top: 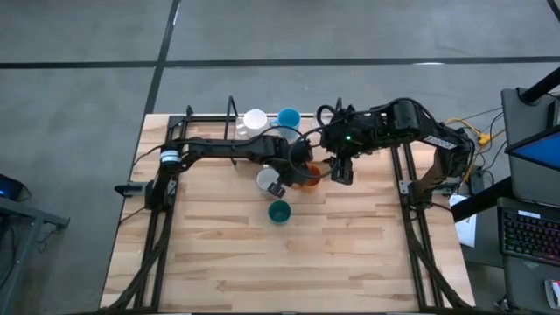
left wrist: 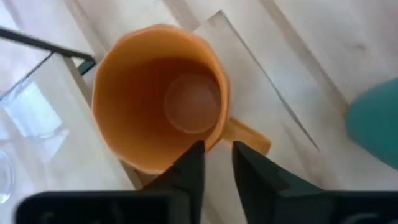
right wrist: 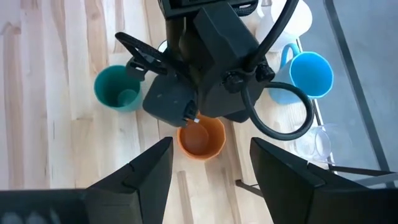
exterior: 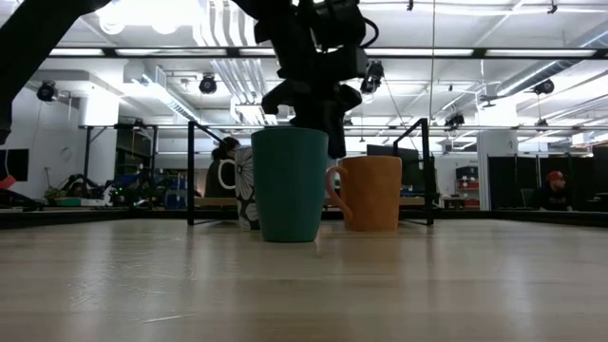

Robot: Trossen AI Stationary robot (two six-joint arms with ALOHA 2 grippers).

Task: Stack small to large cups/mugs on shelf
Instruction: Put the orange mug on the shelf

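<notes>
The orange mug (top: 308,176) stands on the tabletop in front of the shelf (top: 231,109), its handle (left wrist: 250,137) toward the teal cup. My left gripper (left wrist: 217,158) hangs over the mug's rim beside the handle, its fingers a narrow gap apart. My right gripper (right wrist: 211,180) is partly open and empty above the table, just right of the mug. The dark teal cup (top: 278,211) and the whitish-silver mug (top: 266,180) stand on the table. The white cup (top: 255,120), the light blue mug (top: 288,116) and the clear glass (right wrist: 317,143) are on the shelf. My left gripper points down at the orange mug's rim (left wrist: 210,142) next to the handle. One fingertip (left wrist: 196,155) is over the rim and the other stands outside the wall. I cannot tell whether either touches the mug, which stands upright on the table.
The shelf's black wire loops (exterior: 190,171) rise at the back. The two arms are close together over the mugs. The tabletop (top: 350,254) stretches toward the near edge. People and desks show in the room behind.
</notes>
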